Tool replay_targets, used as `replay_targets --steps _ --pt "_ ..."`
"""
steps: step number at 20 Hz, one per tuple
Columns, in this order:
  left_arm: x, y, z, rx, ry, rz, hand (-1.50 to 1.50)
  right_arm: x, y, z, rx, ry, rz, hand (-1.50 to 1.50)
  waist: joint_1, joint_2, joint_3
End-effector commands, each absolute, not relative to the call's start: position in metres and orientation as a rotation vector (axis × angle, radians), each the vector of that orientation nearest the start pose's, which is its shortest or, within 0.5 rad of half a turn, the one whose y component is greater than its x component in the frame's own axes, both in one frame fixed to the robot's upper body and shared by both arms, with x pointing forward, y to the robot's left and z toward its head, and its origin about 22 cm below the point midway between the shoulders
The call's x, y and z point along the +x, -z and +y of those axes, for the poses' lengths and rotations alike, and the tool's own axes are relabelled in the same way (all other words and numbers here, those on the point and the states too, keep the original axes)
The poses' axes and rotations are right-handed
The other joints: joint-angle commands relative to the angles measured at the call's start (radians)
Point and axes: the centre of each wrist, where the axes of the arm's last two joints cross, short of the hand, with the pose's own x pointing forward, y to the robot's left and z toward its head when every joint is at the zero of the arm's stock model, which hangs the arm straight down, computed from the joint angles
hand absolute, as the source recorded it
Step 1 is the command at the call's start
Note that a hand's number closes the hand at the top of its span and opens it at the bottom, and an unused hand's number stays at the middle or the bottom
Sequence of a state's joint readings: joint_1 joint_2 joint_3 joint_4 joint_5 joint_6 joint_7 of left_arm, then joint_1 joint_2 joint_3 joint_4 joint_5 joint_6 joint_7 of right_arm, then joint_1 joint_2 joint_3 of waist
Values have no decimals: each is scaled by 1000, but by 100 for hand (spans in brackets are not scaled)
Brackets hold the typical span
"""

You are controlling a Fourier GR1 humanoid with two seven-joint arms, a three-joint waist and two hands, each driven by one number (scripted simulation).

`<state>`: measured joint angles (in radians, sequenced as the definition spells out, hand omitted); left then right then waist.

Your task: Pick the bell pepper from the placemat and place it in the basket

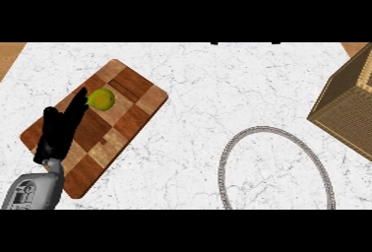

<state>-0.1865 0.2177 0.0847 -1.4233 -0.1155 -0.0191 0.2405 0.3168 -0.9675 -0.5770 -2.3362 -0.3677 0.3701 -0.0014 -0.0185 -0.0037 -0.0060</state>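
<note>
Much of a grey ring is cut off: it shows only as an arc, running off the lower edge of the view at about 5 o'clock, so its near side, and any floor it may have, cannot be made out. The basket, a tan woven box [349, 106] at 3 o'clock, is likewise clipped by the right edge. The right hand shows nowhere.

The left hand [59, 129] comes up from 7 o'clock over the checkered wooden placemat [123, 115], its black fingers held straight and close together, pointing toward 1 o'clock; they hold nothing. The fingertips reach the green-yellow bell pepper [102, 99] and overlap its left edge, so whether they touch it cannot be told. The hand also hides part of the placemat's left side.

The bell pepper lies on the placemat's upper end, at about 10 o'clock in the view. Between the placemat's right edge and the grey ring the white marbled counter [196, 74] lies bare, as does the stretch toward 12 o'clock.
</note>
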Motion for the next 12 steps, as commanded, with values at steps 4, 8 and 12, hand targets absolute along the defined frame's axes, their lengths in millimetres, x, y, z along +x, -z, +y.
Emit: replay_targets --steps 4,8,12 --pt "295 -28 277 277 211 -1355 0 154 -370 -379 -819 -1091 -1797 150 22 6 4" --pt "302 -24 269 227 246 -1361 0 181 -386 -391 -872 -1142 -1668 150 43 12 5" --pt "292 -18 274 232 234 -1366 0 202 -367 -428 -977 -1149 -1597 150 61 17 7"
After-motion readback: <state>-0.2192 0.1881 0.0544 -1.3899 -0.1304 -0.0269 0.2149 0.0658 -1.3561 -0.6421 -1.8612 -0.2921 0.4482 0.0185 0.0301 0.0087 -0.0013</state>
